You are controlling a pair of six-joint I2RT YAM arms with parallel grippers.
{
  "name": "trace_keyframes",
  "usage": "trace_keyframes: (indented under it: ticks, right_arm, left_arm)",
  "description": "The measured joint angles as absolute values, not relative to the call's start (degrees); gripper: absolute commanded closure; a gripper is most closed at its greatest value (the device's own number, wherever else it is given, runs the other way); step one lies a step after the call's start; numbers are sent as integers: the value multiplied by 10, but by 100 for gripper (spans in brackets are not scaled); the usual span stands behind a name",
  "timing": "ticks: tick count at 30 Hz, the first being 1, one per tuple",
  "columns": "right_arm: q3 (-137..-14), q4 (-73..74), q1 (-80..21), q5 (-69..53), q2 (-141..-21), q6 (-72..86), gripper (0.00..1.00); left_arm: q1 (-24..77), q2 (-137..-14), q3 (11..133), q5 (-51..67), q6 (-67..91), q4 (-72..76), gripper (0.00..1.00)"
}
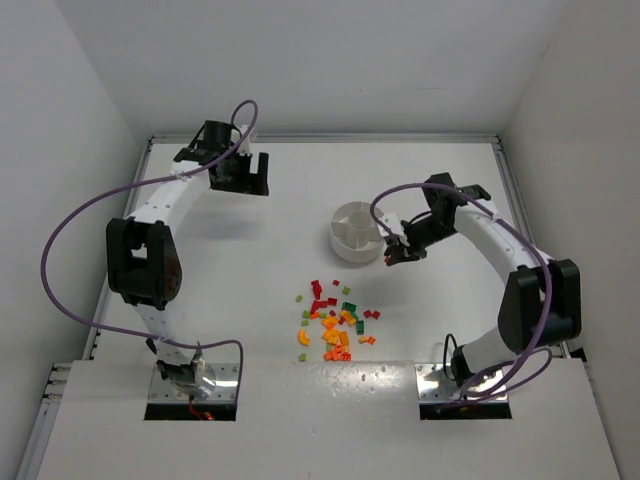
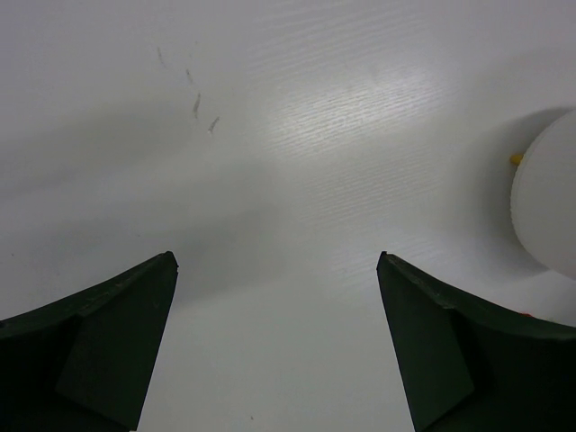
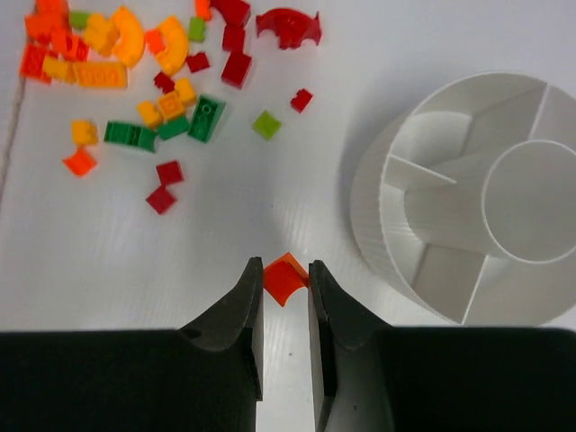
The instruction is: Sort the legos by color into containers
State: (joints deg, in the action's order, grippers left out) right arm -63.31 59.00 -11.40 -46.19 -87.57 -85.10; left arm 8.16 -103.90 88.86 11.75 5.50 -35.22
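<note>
Right claw (image 3: 285, 270) fills the bottom of its wrist view. Jaws narrow, pinching one orange brick (image 3: 286, 281) between the tips. Dish (image 3: 382, 225) sits middle right in that frame, just right of the claw: round cup (image 3: 531, 198) in the centre, wedge compartments (image 3: 441, 274) around it. Loose legos (image 3: 135, 81) are spread across the upper left in red, orange, yellow and green, all lying on the desk (image 3: 108, 270) and apart from the dish.

Top view: right claw (image 1: 395, 252) is near centre frame, just beside the dish (image 1: 338, 243) on its right. Can't tell if it touches the rim. The legos (image 1: 335, 320) lie lower centre, below the dish and above the two arm bases.

Left claw (image 1: 240, 172) is upper left in the top view, well apart from dish and legos. Its wrist view shows the left claw (image 2: 277, 261) with jaws spread wide and only bare desk (image 2: 288, 180) between them. The dish edge (image 2: 549, 198) just shows at the right border.
</note>
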Motion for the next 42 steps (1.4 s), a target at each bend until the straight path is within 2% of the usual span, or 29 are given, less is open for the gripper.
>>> trace_keyframes:
  ticks: [8, 13, 23, 26, 29, 32, 33, 35, 40, 42]
  right_arm:
    - [-688, 489, -119, -475, -883, -608, 100]
    - [-724, 435, -126, -465, -926, -494, 100]
    - [-747, 422, -144, -447, -984, -421, 100]
    - [-751, 419, -148, -436, -989, -410, 91]
    - [-754, 416, -149, -427, -993, -400, 89]
    - [-762, 416, -149, -418, -1004, -393, 80]
    - [-762, 415, -149, -416, -1006, -391, 73]
    - [-762, 413, -149, -409, -1007, -388, 66]
    - [-762, 409, -149, -405, -1007, -385, 54]
    - [-762, 409, -149, -405, -1007, -385, 53]
  left_arm:
    - [83, -1043, 900, 89, 71, -354, 0]
    - [86, -1059, 926, 76, 66, -355, 0]
    - [87, -1067, 938, 75, 62, -357, 0]
    - [87, -1072, 941, 75, 62, -358, 0]
    - [87, -1073, 942, 75, 62, -358, 0]
    - [87, -1076, 943, 75, 62, -358, 0]
    - [87, -1077, 943, 75, 60, -358, 0]
    - [87, -1078, 943, 75, 59, -359, 0]
    - [87, -1078, 943, 79, 53, -360, 0]
    - [87, -1078, 943, 82, 51, -359, 0]
